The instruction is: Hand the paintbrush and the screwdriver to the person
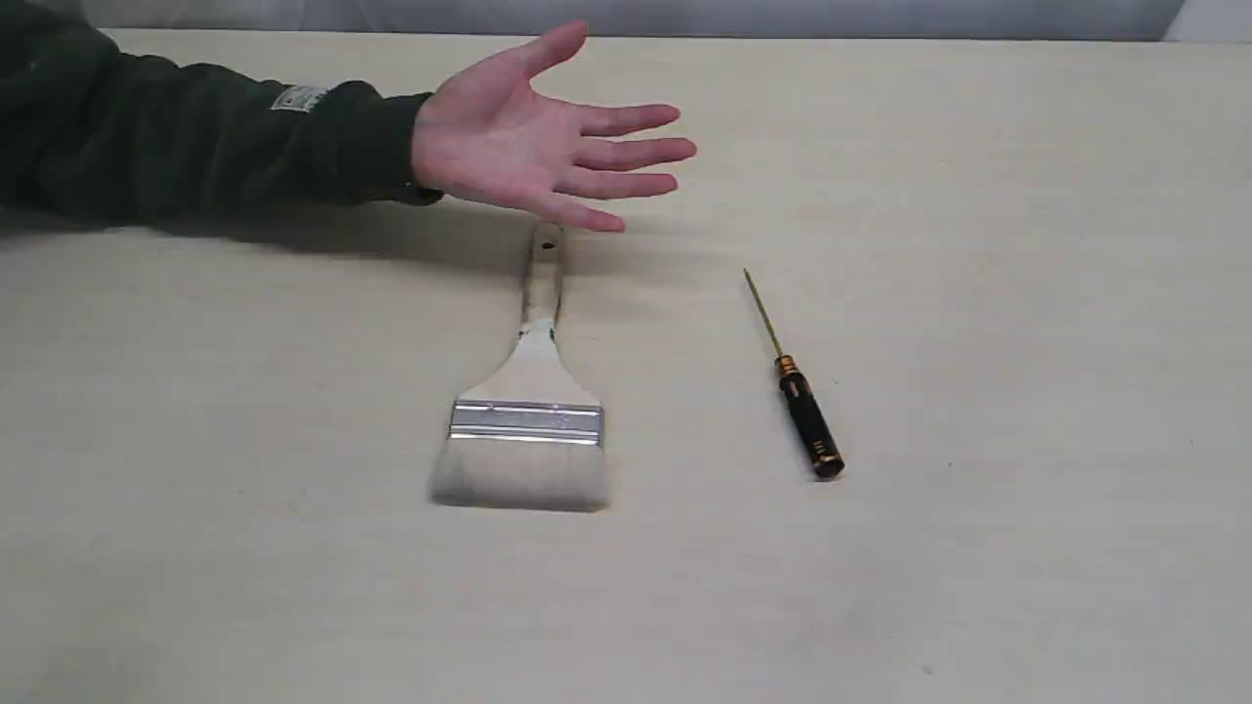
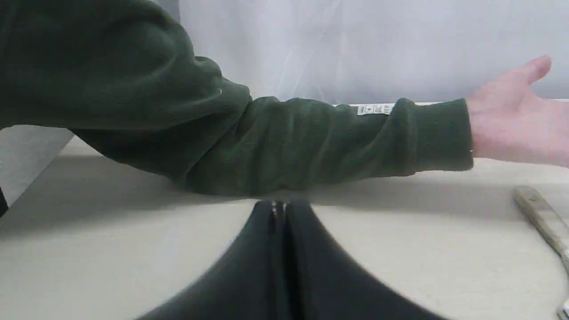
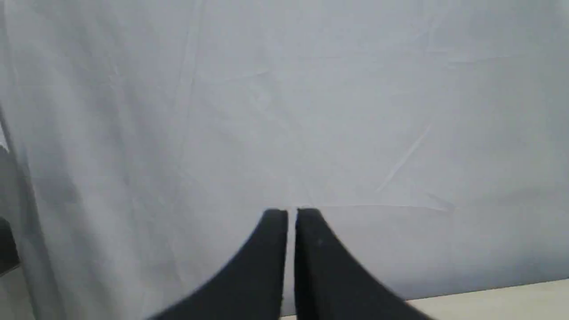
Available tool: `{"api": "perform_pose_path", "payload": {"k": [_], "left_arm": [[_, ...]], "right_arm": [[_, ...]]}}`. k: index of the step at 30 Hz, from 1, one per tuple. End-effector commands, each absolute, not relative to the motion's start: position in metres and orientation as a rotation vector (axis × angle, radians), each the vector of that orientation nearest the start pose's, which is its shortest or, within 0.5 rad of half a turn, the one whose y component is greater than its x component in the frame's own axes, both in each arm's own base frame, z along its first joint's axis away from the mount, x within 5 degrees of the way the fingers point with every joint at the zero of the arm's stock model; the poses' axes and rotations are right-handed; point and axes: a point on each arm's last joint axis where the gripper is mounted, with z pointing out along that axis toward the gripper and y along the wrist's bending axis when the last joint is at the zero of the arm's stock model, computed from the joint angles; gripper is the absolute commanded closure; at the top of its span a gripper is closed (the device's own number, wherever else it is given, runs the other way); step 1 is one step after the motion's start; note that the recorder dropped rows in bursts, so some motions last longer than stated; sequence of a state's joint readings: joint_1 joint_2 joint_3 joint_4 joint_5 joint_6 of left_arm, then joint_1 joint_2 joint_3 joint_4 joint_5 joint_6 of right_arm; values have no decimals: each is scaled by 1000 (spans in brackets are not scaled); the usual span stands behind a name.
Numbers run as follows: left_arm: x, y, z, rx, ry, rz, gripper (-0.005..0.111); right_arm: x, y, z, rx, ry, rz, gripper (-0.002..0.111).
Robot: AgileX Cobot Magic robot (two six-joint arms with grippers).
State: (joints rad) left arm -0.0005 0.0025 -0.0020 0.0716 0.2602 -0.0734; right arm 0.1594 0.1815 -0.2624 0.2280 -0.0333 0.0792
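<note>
The paintbrush [image 1: 528,391] lies flat mid-table, pale wooden handle pointing away, silver ferrule and whitish bristles nearest the front. To its right the black-handled screwdriver [image 1: 797,391] lies with its thin gold shaft pointing away. The person [image 1: 528,142] holds an open palm just above the brush handle's end, arm in a dark green sleeve [image 2: 266,138]. Neither gripper shows in the exterior view. My left gripper [image 2: 280,205] is shut and empty, well above the table near the sleeve; the brush handle [image 2: 540,218] lies off to one side. My right gripper [image 3: 291,213] is shut, empty, facing a grey curtain.
A light beige table [image 1: 1027,293] carries everything. A pale grey curtain [image 3: 311,111] hangs behind its far edge. The person's forearm rests across the table's far left part.
</note>
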Motion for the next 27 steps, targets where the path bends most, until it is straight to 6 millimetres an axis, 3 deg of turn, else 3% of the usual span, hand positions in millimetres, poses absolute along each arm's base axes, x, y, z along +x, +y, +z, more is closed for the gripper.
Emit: {"api": "perform_pose_path", "payload": {"k": [1,5,11,19,27], "left_arm": [[55,1,191,-14,1732,3,107],[55,1,191,-14,1732,3,107],[55,1,190,-15,1735,1,107],[55,1,191,-15,1733,1,107],[55,1,191,-15,1733,1,107]], "right_arm": [[80,14,317,57,1468,342,104],[118,22,349,11,1608,312,104],[185,38,365,-117,1906,255,104],[265,54,337,-201,2177,227,104],[312,73,297,-313,2388,342,101]]}}
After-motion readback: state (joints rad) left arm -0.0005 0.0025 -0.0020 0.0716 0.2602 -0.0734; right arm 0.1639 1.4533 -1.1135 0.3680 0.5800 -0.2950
